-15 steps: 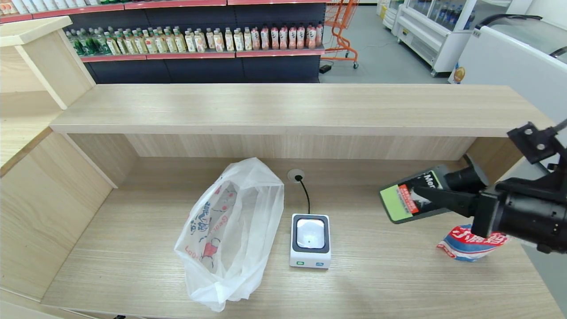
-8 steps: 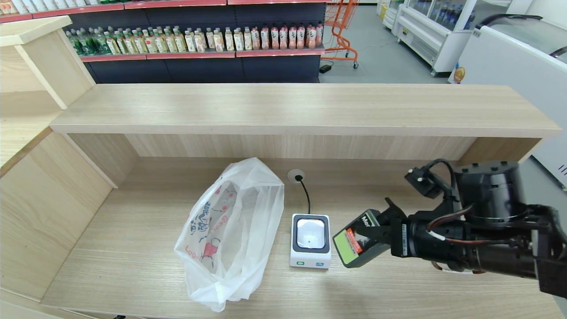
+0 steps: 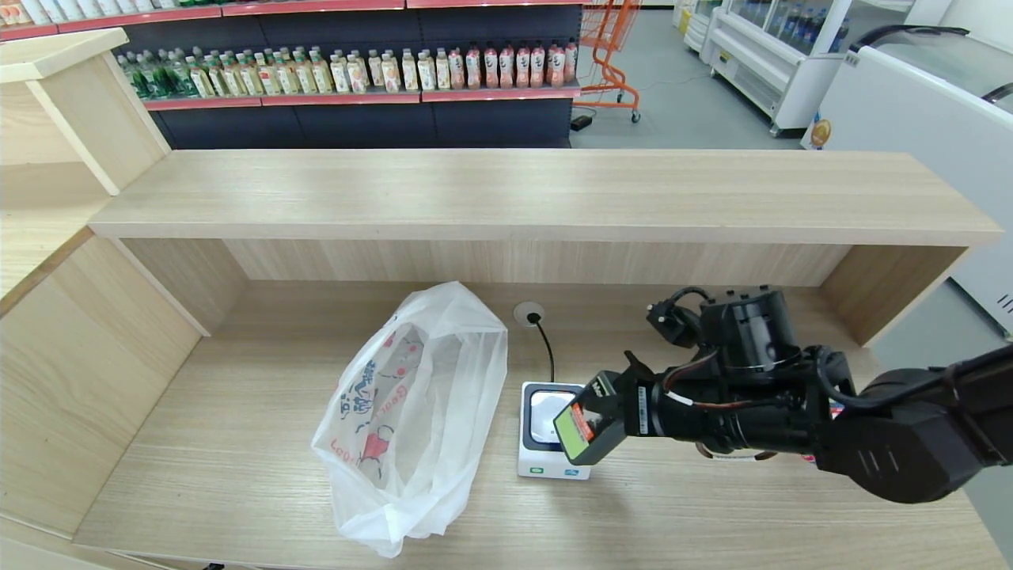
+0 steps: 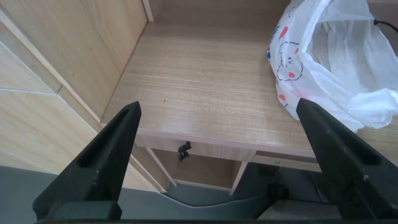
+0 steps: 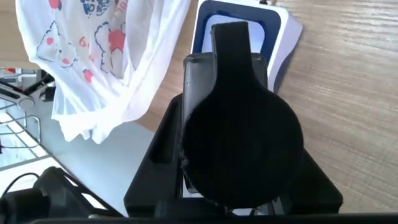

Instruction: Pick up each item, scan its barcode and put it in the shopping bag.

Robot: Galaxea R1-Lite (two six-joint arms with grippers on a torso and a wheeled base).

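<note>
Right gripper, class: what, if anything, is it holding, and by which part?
The right gripper holds a dark box with a green and red label, clamped across the end away from that label, above the scanner.
</note>
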